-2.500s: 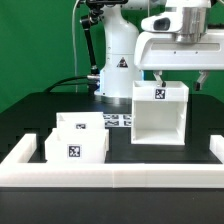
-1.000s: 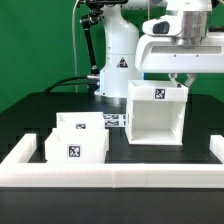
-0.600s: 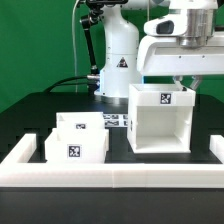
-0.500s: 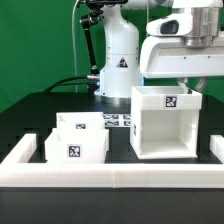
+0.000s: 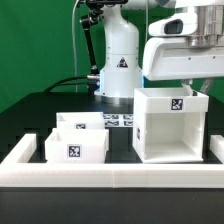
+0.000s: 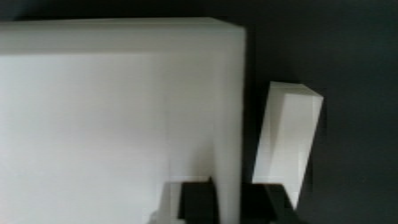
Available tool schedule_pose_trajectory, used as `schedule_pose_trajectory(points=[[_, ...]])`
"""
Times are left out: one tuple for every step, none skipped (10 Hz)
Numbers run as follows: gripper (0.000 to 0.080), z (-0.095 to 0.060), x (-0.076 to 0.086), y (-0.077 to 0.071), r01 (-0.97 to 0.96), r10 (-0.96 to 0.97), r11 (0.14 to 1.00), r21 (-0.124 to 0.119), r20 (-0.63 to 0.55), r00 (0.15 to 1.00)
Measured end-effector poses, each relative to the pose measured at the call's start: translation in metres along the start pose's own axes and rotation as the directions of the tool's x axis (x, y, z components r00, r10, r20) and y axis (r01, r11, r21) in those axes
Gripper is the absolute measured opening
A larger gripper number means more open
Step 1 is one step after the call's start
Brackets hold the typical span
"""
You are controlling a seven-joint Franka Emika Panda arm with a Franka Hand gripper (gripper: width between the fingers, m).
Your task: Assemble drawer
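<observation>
The drawer's large white cube-like housing [image 5: 170,125] stands on the black table at the exterior view's right, open side facing front, with a square tag on its top edge. My gripper [image 5: 187,86] comes down from above and is shut on the housing's upper wall. In the wrist view the housing [image 6: 107,110] fills most of the picture, and my gripper [image 6: 228,200] has its dark fingers [image 6: 191,202] on either side of a thin wall. Two small tagged trays [image 5: 75,148] [image 5: 82,122] sit one behind the other at the exterior view's left.
A long low white border wall [image 5: 110,172] runs along the front, with short arms at both ends; its right arm [image 5: 215,148] lies close beside the housing and shows in the wrist view [image 6: 294,130]. The marker board [image 5: 120,120] lies behind the trays. The robot base [image 5: 118,55] stands at the back.
The gripper has carried the housing toward the exterior view's right and nearer the front border wall. The trays have not moved.
</observation>
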State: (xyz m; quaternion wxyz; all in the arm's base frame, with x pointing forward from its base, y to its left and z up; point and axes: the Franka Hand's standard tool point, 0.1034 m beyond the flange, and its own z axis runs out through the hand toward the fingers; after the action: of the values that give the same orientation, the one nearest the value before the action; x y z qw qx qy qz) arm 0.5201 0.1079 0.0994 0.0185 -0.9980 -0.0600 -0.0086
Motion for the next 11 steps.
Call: schedule_pose_trajectory(points=[[0.0038,0.000,0.001,0.000,-0.001,0.001,1.000,0.000,-0.003,1.000],[0.0038,0.000,0.004,-0.002,-0.010,0.010,1.000,0.002,-0.016,1.000],[0.0038,0.000,0.010,-0.005,-0.029,0.029,1.000,0.004,-0.017,0.999],[0.0038,0.001,0.018,-0.006,-0.041,0.042,0.999,0.007,-0.025,0.999],[0.0038,0.000,0.029,-0.004,-0.040,0.040,0.999,0.009,-0.034,0.999],[0.0038,0.000,0.039,0.001,-0.040,0.041,0.999,0.008,-0.044,0.998],[0.0038,0.000,0.046,0.005,-0.038,0.038,0.999,0.008,-0.057,0.998],[0.0038,0.000,0.049,0.009,-0.031,0.031,0.999,0.006,-0.063,0.998],[0.0038,0.000,0.050,0.010,-0.034,0.035,0.999,0.006,-0.064,0.997],[0.0038,0.000,0.050,0.009,-0.043,0.044,0.999,0.007,-0.064,0.997],[0.0038,0.000,0.050,0.009,-0.040,0.041,0.999,0.007,-0.064,0.997]])
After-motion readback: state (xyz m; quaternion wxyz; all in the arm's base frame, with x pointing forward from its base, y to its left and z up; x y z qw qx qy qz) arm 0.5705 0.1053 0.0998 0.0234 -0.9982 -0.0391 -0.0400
